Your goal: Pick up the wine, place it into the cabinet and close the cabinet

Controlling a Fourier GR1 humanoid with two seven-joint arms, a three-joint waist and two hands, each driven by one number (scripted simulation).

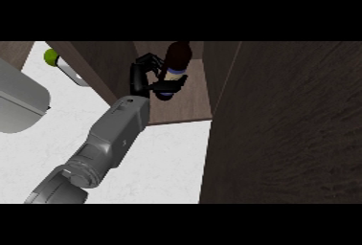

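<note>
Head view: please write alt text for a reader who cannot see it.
The left hand is curled round a dark wine bottle inside the open wooden cabinet, its grey forearm reaching up from the lower left over the white counter. A broad dark wood panel, probably the cabinet's open door, fills the right side.

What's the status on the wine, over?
Left hand shut on wine bottle, inside cabinet. Right hand out of view. Cabinet door open, left arm blocking.
</note>
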